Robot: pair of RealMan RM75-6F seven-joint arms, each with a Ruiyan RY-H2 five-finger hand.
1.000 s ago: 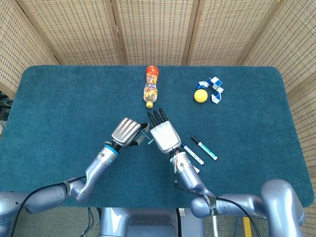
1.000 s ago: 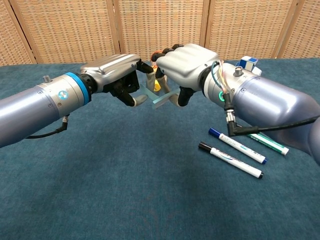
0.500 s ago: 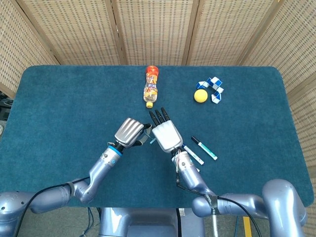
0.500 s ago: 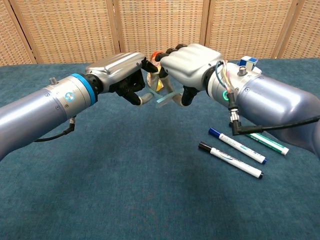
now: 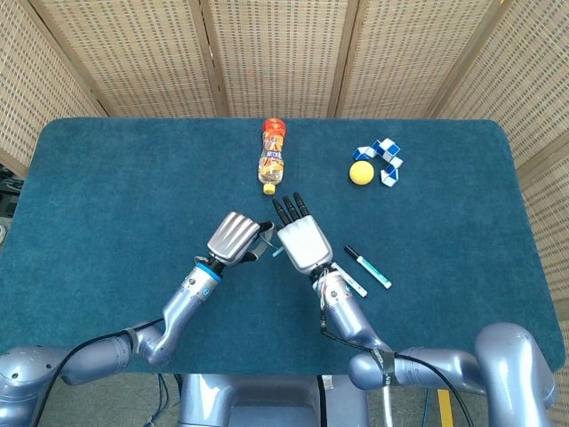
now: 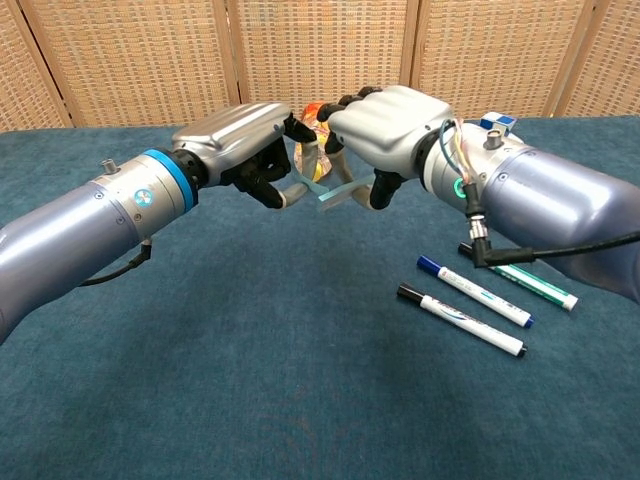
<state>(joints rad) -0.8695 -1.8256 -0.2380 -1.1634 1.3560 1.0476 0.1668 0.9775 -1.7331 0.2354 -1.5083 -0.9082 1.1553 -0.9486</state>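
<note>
Two teal strips are held above the bench (image 6: 250,380), one pinched by the left hand (image 6: 250,150) and one by the right hand (image 6: 385,130), both knuckles-up with fingers curled, nearly touching.

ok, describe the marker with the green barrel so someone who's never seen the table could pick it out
On the blue table, look just right of the right hand, where three markers lie side by side. The green-barrelled marker is the one farthest right, nearest the right forearm in the chest view. Its neighbours, the blue-capped marker and the black-capped marker, have white barrels.
</note>
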